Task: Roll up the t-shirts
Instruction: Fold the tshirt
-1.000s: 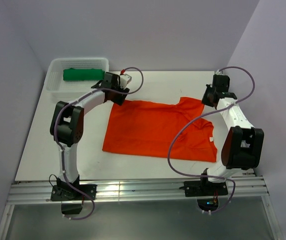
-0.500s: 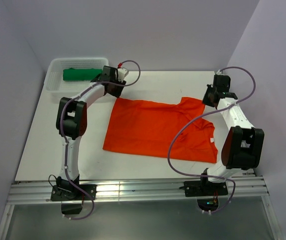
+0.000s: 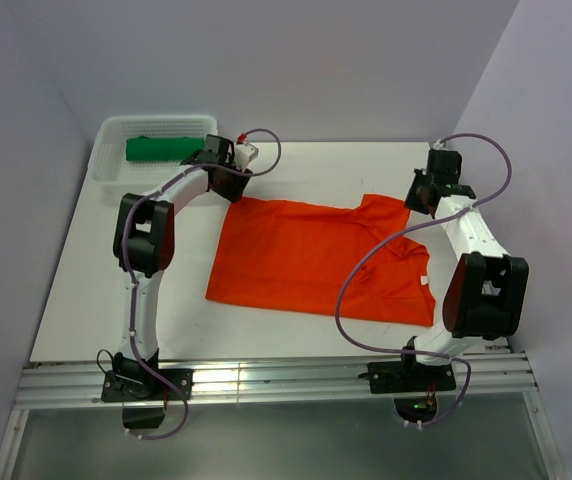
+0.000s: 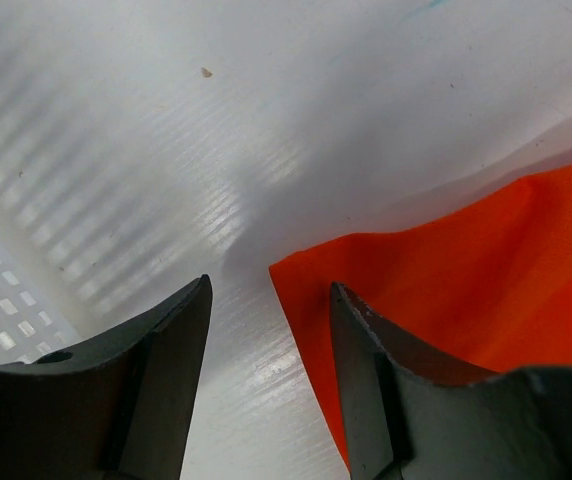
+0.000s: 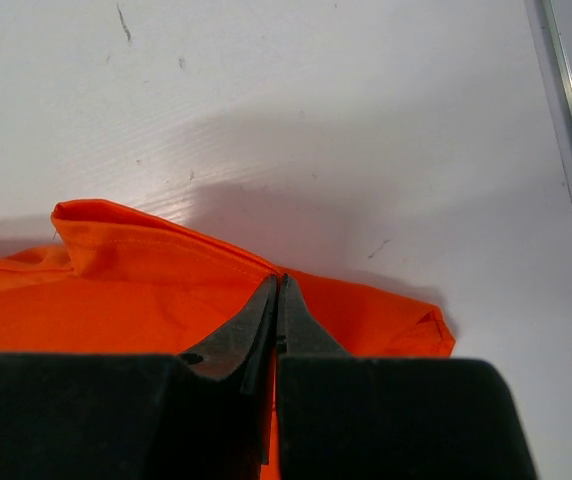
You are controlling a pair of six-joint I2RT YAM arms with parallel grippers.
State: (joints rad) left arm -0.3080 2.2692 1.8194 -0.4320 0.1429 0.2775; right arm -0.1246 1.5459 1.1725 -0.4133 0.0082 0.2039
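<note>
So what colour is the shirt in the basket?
The shirt in the basket is green; the top view shows it best.

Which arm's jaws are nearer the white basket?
Left. The left arm holds its jaws open just right of the basket, over a corner of the orange t-shirt; the right arm, jaws shut, is across the table at its sleeve.

flat t-shirt plain bright orange-red, rolled t-shirt far left solid green, mesh basket white grid, table white, cables purple
</note>
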